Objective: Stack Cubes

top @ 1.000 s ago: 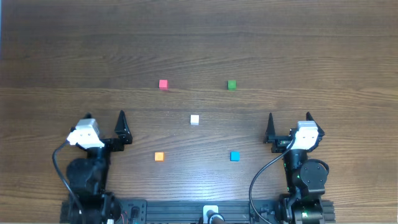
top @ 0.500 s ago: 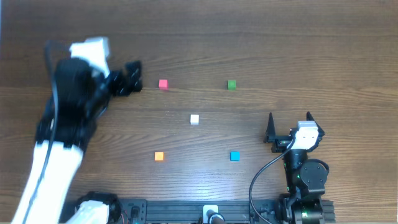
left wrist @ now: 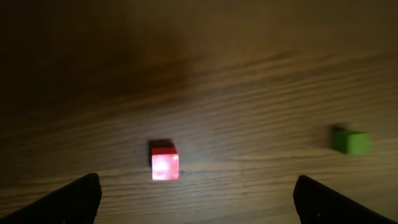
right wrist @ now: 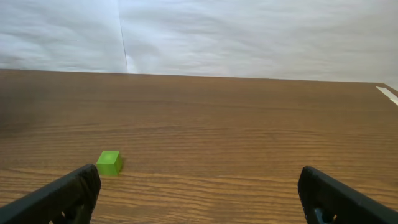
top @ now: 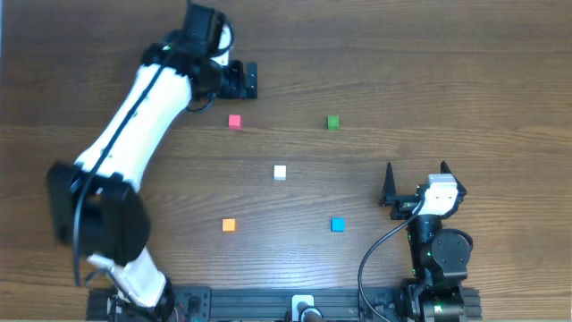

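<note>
From above we see white cube (top: 280,172), orange cube (top: 229,224), blue cube (top: 337,224); wrist views catch pink cube (left wrist: 165,167), green cube (left wrist: 350,141). Left jaws, right jaws released, tips in view.

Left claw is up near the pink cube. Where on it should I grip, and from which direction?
Come straight down and close on two opposite side faces of the pink cube. It sits flat with bare table all round, so both fingers have room. The left claw is open far wider than the cube; probably centre it first, as the cube lies nearer one finger.
</note>
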`<state>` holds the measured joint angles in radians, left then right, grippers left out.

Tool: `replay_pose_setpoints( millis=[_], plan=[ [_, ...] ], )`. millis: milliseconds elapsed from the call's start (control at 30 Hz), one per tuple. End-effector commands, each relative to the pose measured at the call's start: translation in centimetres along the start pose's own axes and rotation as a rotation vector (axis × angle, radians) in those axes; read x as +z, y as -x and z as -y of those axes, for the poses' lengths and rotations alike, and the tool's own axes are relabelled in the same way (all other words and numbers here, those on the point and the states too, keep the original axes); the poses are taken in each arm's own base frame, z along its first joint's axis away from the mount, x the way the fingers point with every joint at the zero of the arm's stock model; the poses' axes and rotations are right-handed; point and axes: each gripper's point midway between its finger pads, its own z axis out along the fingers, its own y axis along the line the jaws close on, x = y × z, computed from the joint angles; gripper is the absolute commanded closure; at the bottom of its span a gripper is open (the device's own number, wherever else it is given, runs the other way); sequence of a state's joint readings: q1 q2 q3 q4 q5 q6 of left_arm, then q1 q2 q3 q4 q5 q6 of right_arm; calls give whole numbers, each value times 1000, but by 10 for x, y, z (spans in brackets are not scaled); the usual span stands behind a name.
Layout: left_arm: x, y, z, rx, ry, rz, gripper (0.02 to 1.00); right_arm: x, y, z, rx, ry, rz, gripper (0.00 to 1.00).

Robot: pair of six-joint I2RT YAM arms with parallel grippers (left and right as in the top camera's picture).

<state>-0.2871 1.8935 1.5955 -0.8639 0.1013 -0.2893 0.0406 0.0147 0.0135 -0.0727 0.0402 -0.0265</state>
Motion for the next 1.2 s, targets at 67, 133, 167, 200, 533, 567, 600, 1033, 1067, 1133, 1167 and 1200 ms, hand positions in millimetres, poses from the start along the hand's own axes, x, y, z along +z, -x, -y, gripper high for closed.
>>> replay_pose_setpoints(
  millis=[67, 133, 167, 200, 533, 567, 600, 1033, 1067, 1133, 1167, 1200],
  plan=[
    [42, -20, -12, -28, 43, -130, 47, 0, -2, 3, 4, -15, 2, 7],
    [54, -28, -13, -26, 53, -167, 56, 0, -2, 3, 4, -15, 2, 9],
    [58, -31, -14, -23, 58, -178, 62, 0, -2, 3, 4, -15, 2, 7],
    [64, -35, -13, -14, 74, -190, 77, 0, -2, 3, 4, -15, 2, 9],
    [88, -49, -21, -1, 130, -243, 123, 0, -2, 3, 4, -15, 2, 9],
    [88, -49, -22, 0, 134, -244, 139, 0, -2, 3, 4, -15, 2, 9],
    [88, -50, -22, -1, 135, -245, 156, 0, -2, 3, 4, -15, 2, 7],
    [98, -59, -32, -28, 174, -280, 432, 0, -2, 3, 4, -15, 2, 9],
    [99, -59, -33, -27, 176, -280, 448, 0, -2, 3, 4, -15, 2, 7],
    [99, -59, -34, -27, 182, -281, 470, 0, -2, 3, 4, -15, 2, 9],
    [100, -59, -34, -27, 182, -282, 485, 0, -2, 3, 4, -15, 2, 7],
    [101, -60, -35, -26, 185, -283, 505, 0, -2, 3, 4, -15, 2, 9]
  ],
)
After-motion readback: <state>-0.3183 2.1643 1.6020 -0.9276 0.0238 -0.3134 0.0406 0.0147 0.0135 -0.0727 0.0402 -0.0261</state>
